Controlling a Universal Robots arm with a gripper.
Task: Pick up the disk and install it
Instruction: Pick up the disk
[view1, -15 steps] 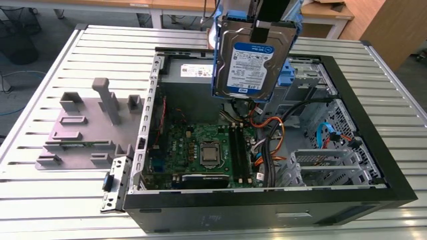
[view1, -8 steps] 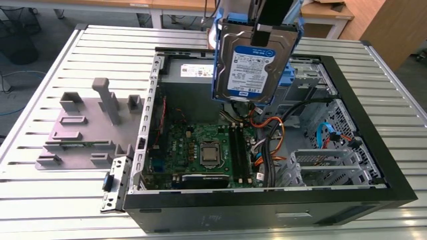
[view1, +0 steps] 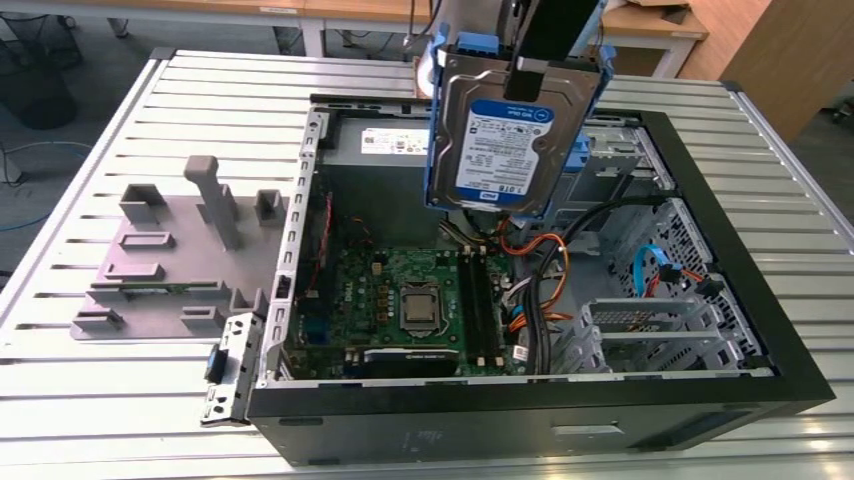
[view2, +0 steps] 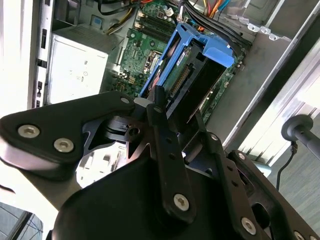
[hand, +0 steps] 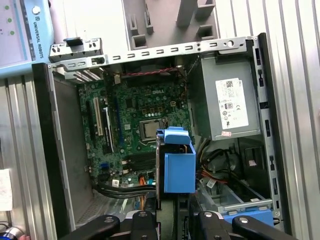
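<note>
1. The disk (view1: 511, 135), a silver hard drive in blue caddy rails, hangs in the air with its long axis upright and its labelled face turned to the exterior view.
2. The tool (view1: 531, 75) is clamped on the disk's upper end, so the disk lies straight below it. In the first wrist view the blue caddy stands out from between the fingers.
3. Under the disk an open computer case (view1: 534, 415) lies on its side on the slatted metal desk (view1: 120, 390). The disk is over the case's far half, toward the desk's far edge, and looks clear of the parts inside.
4. Inside the case are a green motherboard (view1: 400, 290), orange and black cables (view1: 534, 250) and a grey power supply (hand: 227, 97).
5. The disk carries a white-and-blue label, and the power supply a white sticker with small print.
6. A grey fixture plate (view1: 160, 260) sits on the desk beside the case, toward the exterior view's left.
</note>
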